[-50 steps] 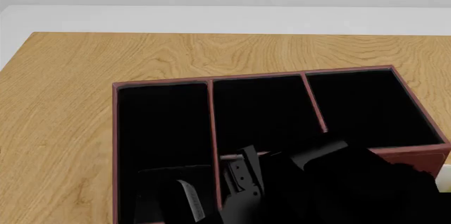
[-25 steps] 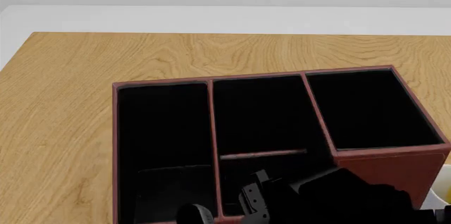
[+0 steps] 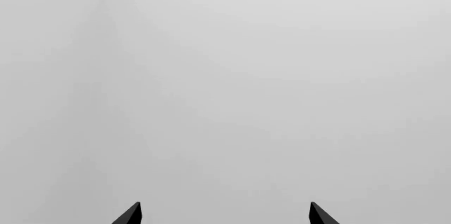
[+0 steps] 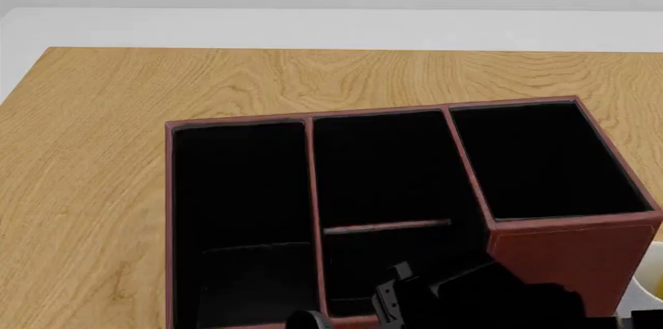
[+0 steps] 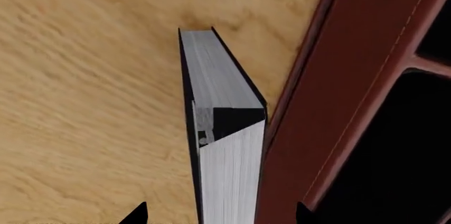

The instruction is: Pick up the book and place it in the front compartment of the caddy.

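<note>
Book (image 5: 224, 129) sits edge-up between our right end effector (image 5: 219, 214)'s spread tips; we should centre before closing beside caddy (image 5: 352, 76).

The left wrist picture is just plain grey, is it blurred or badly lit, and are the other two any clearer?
Left wrist view: not blurred, the left claw tips are crisp against a featureless grey backdrop. Head view: even light, sharp wood grain on the table, but the caddy interior is solid black, swallowing detail. Right wrist view: sharp; the book page edge reads clearly, no glare.
</note>
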Tool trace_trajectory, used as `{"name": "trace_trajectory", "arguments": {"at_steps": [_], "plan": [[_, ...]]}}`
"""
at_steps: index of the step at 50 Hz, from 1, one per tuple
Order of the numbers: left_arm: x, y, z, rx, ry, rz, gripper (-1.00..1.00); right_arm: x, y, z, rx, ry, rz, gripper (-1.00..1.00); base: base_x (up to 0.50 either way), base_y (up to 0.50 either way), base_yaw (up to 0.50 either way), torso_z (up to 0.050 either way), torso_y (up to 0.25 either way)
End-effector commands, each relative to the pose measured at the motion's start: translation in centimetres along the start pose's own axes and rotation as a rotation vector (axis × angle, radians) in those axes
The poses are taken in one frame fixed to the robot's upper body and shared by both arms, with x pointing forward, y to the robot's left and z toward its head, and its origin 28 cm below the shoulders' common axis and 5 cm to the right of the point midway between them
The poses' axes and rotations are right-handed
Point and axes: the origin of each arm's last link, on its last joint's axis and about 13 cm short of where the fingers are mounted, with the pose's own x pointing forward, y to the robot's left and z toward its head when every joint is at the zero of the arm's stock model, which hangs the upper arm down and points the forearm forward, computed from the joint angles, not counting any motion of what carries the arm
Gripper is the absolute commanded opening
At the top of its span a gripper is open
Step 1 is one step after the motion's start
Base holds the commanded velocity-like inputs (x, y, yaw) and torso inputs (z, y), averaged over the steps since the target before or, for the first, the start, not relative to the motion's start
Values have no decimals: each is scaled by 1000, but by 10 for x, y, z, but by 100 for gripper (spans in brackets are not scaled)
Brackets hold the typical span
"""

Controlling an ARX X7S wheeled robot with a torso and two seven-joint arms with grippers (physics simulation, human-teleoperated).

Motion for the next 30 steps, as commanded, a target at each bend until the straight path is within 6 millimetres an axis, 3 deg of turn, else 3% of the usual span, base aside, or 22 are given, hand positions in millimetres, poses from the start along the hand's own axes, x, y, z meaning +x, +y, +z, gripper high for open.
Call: {"name": "trace_trajectory", "arguments": {"at_steps": [1, 30], "plan": [[0, 0, -1, 0, 2, 0, 100, 9, -2, 0, 1, 25, -5, 100, 0, 0, 0, 0, 0], [-1, 1, 0, -3, -2, 4, 100, 42, 3, 0, 20, 25, 23, 100, 0, 0, 0, 0, 0]]}}
